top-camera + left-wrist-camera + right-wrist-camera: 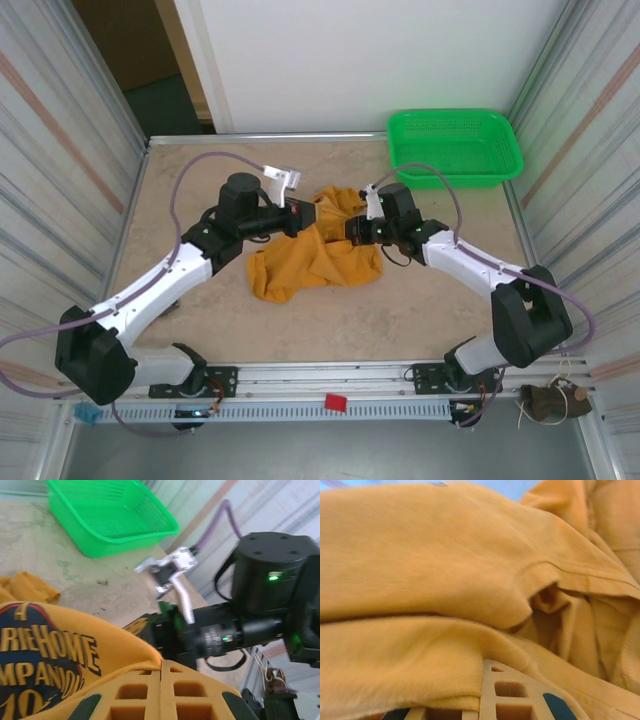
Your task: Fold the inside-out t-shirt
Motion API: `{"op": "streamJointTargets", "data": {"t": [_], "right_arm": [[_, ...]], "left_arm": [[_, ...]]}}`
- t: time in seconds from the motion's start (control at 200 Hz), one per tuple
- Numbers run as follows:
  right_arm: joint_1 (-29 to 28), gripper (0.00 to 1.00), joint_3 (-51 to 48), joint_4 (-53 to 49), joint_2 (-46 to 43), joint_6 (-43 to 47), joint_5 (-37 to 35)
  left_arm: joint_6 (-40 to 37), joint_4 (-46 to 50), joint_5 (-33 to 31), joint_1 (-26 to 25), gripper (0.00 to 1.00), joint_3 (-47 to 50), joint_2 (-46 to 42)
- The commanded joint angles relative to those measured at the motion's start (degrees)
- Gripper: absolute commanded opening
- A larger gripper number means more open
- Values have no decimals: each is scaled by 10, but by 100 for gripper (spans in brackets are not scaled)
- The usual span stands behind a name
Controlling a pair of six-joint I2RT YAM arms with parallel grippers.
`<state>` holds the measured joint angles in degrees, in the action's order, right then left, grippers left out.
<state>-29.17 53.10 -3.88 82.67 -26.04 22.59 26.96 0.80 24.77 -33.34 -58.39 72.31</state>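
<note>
Watching the t-shirt (310, 265), we see it bunched, lying near-left to far-right. Left hand (305, 216) and right hand (350, 229) pinch it.

**Robot test cell in a laboratory**

Enclosed bench: stone-patterned table (200, 320) fenced left and right by ribbed translucent panels (60, 150), white partition (380, 60) at the back. Along the near edge, slotted aluminium rail (330, 375) carrying two bolted arm bases, left arm (150, 300) and right arm (480, 265), with purple cables (190, 180) looped above. Green plastic basket (455, 145) at the far right corner.
</note>
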Motion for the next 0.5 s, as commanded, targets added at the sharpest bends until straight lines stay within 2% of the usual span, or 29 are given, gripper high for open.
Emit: {"op": "streamJointTargets", "data": {"t": [0.0,0.12,0.185,0.266,0.316,0.401,0.496], "right_arm": [[15,0,17,10,-55,17,172],[18,0,-6,50,-127,-1,324],[19,0,-17,87,-150,-29,366],[22,0,-29,136,-161,-64,375],[28,0,-31,150,-158,-74,370],[36,0,-29,157,-142,-81,361],[41,0,-28,168,-131,-89,352]], "left_arm": [[40,-21,-38,47,0,35,-15],[45,-47,-48,85,0,62,9],[34,-48,-50,92,0,56,29],[24,-45,-51,94,26,44,47],[17,-45,-45,94,37,40,47],[15,-43,-43,94,48,50,22],[11,-32,-62,76,54,76,-32]]}}
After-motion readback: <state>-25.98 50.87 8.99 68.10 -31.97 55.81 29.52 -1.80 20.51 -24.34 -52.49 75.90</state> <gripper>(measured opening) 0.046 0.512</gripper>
